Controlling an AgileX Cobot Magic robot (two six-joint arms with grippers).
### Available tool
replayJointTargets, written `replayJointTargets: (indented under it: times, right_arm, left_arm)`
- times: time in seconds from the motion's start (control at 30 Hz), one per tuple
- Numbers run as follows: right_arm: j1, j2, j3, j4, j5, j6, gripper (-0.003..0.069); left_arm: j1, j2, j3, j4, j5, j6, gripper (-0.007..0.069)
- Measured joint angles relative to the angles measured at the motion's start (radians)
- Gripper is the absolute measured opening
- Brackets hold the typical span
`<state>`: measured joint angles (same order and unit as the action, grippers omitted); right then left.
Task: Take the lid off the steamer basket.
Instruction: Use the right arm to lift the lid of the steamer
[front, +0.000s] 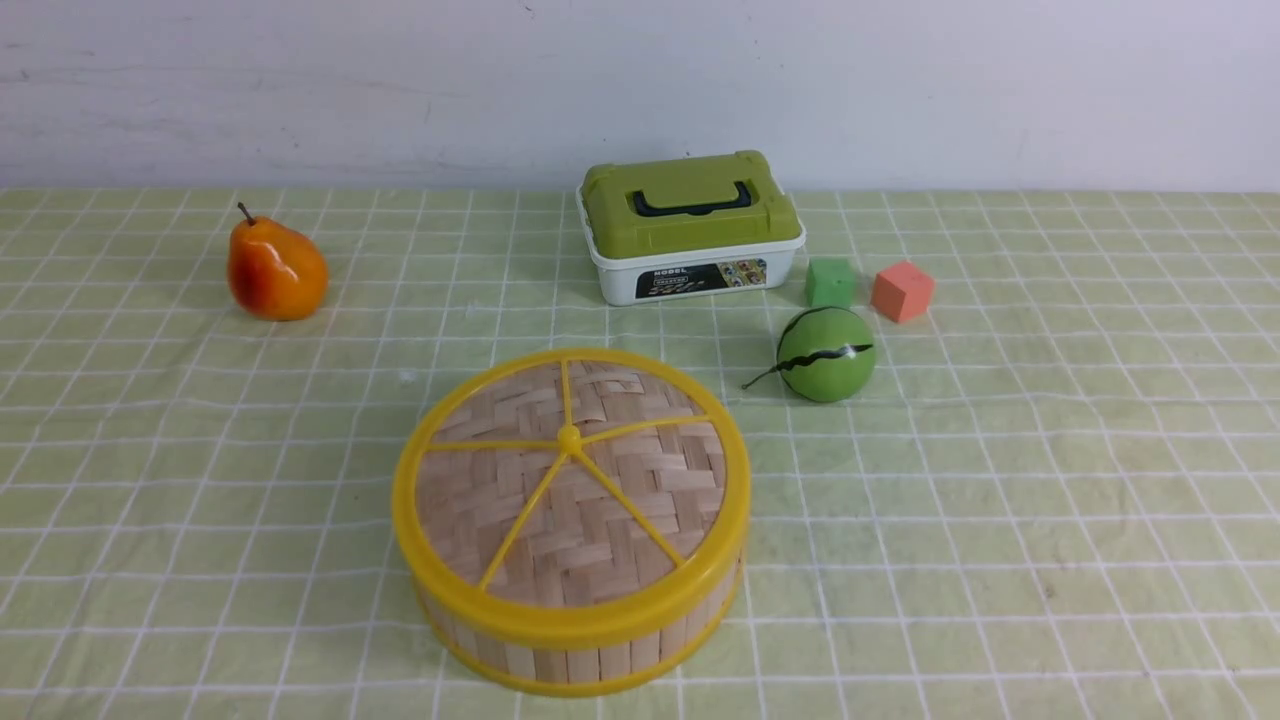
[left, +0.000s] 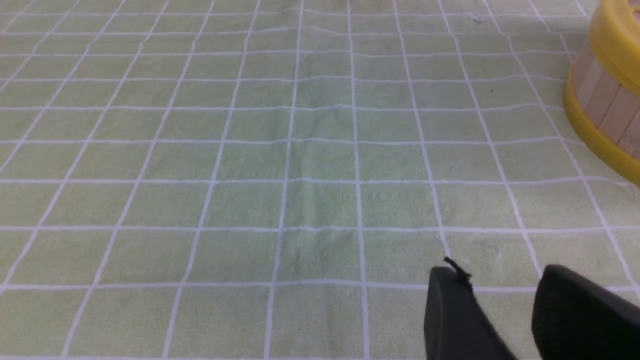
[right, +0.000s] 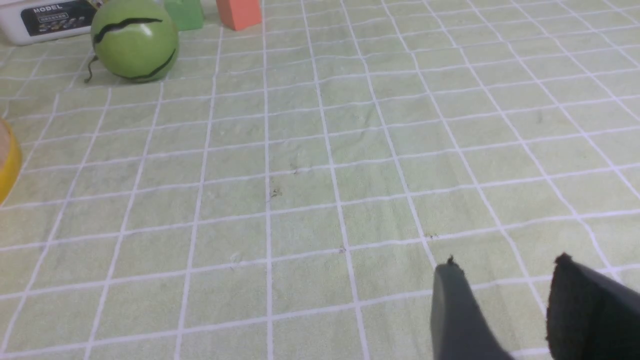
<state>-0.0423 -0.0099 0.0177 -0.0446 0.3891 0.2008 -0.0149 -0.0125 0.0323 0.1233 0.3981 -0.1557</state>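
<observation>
Sitting near the front middle of the checked cloth (front: 1000, 480) in the front view, the lid (front: 570, 500) is seated flat on the basket (front: 580, 655), closing it all round. Neither arm shows here. A pear (front: 276, 268) lies far left; a box (front: 690, 228), a green cube (front: 831, 282), an orange cube (front: 902, 291) and a melon (front: 826, 354) stand behind and to the right, all apart from the basket.

The left wrist view shows the left gripper (left: 497, 272) spread, with nothing between its fingers and only cloth beneath. The basket's slatted wall (left: 607, 100) and the lid's yellow edge (left: 617, 45) are in view, well apart from it.

The right wrist view shows the right gripper (right: 505, 265) likewise spread and empty over bare cloth. A sliver of yellow rim (right: 7, 160) is all that shows of the steamer; I cannot tell whether it is lid or basket.

The lid looks light and stiff at its plastic rim (front: 403, 500), while the woven panels seem thin and best not squeezed. The knob (front: 568, 438) is small and smooth, likely to slip. Pinching the thick rim at one side looks surer, though it may tilt the lid or drag the light basket along, so a straight upward lift is probably wise.
</observation>
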Motion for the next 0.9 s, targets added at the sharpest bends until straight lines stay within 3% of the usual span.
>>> replayJointTargets:
  times: [0.9]
  right_arm:
    - [0.000,0.000,0.000,0.020,0.000,0.017,0.0242]
  left_arm:
    - [0.000,0.000,0.000,0.000,0.000,0.000,0.0239]
